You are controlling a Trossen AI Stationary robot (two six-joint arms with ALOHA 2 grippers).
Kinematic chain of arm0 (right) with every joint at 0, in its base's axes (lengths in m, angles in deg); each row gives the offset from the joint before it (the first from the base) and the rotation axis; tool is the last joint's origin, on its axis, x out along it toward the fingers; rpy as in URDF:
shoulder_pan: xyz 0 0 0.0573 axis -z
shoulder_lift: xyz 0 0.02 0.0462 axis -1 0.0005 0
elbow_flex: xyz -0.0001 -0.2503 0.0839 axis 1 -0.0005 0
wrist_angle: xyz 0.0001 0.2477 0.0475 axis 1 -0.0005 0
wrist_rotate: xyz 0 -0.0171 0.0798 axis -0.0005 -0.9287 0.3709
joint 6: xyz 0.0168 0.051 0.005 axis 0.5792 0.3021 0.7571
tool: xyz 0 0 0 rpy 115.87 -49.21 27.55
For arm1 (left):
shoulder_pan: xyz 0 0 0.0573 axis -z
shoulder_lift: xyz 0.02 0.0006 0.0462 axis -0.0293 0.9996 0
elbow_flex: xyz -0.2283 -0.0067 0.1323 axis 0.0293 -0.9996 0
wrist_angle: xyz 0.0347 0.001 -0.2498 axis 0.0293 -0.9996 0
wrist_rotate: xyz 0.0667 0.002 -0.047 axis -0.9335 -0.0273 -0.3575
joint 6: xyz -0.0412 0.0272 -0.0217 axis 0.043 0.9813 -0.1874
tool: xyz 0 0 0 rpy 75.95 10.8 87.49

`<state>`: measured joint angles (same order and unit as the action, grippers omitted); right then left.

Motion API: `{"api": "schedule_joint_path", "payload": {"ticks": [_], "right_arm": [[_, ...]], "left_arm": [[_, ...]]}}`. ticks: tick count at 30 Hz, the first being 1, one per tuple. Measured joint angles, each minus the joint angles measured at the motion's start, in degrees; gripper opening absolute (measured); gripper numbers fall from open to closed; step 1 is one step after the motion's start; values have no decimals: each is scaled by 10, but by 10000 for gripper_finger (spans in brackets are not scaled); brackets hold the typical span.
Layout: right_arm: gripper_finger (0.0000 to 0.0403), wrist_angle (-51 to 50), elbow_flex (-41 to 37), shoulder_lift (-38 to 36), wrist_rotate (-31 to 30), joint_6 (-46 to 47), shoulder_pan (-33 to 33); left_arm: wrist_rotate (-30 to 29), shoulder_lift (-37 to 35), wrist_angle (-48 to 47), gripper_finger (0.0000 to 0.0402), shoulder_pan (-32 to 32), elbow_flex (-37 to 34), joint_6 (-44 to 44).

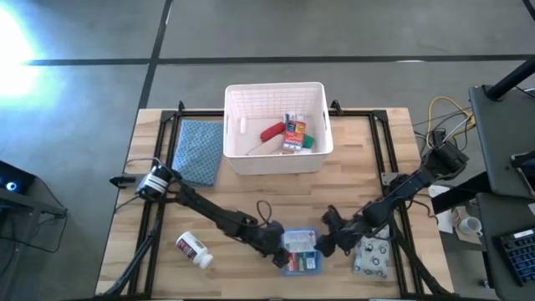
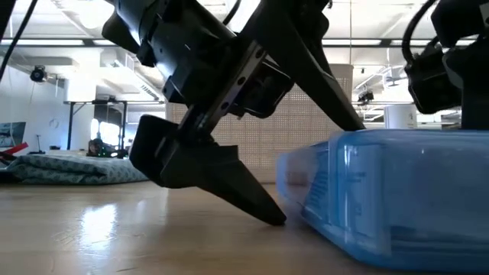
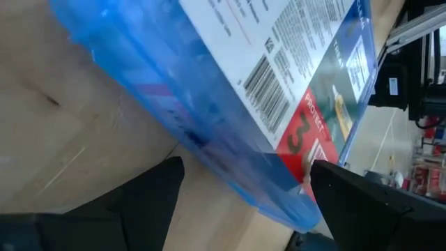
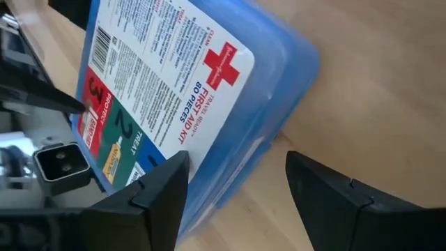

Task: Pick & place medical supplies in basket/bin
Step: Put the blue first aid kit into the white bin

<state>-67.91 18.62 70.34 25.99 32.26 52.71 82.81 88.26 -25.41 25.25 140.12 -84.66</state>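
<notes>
The flat blue pack (image 1: 301,252), a clear blue case with a first-aid label, lies flat on the table near its near edge (image 2: 397,191). My left gripper (image 1: 282,251) is open at its left edge (image 3: 237,202), one finger low by the table and one over the label. My right gripper (image 1: 328,242) is open at the pack's right side (image 4: 240,195), with a corner of the pack between its fingers. The white basket (image 1: 230,125) stands at the far middle and holds a red tube (image 1: 272,131) and small coloured boxes (image 1: 294,134). My left gripper has its lower fingertip (image 2: 271,214) down at the table right beside the pack's left edge (image 2: 294,202); whether it touches the pack, I cannot tell. My right gripper's fingers (image 4: 160,188) stand on either side of the pack's corner (image 4: 279,77); touch cannot be told.
A white pill bottle (image 1: 194,249) lies on its side near the left near corner. A grey-white patterned pouch (image 1: 373,257) lies right of the pack, under my right arm. A blue textured cloth (image 1: 199,150) lies left of the basket. Bare wood lies between the basket and the pack.
</notes>
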Motion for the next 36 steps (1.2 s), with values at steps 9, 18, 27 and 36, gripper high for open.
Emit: {"api": "schedule_joint_path", "payload": {"ticks": [9, 18, 27, 36], "right_arm": [[226, 203, -86, 19, -43, 40, -5], [226, 244, -66, 43, -53, -14, 4], [226, 225, -21, 43, -46, -73, 20], [226, 222, -18, 10, -40, -84, 20]], "left_arm": [[-2, -1, -5, 301, -1, -12, -12], [-4, 0, -5, 301, -14, -11, -11], [1, -1, -14, 302, -18, -15, 14], [15, -1, -6, 302, -19, -23, 33]]}}
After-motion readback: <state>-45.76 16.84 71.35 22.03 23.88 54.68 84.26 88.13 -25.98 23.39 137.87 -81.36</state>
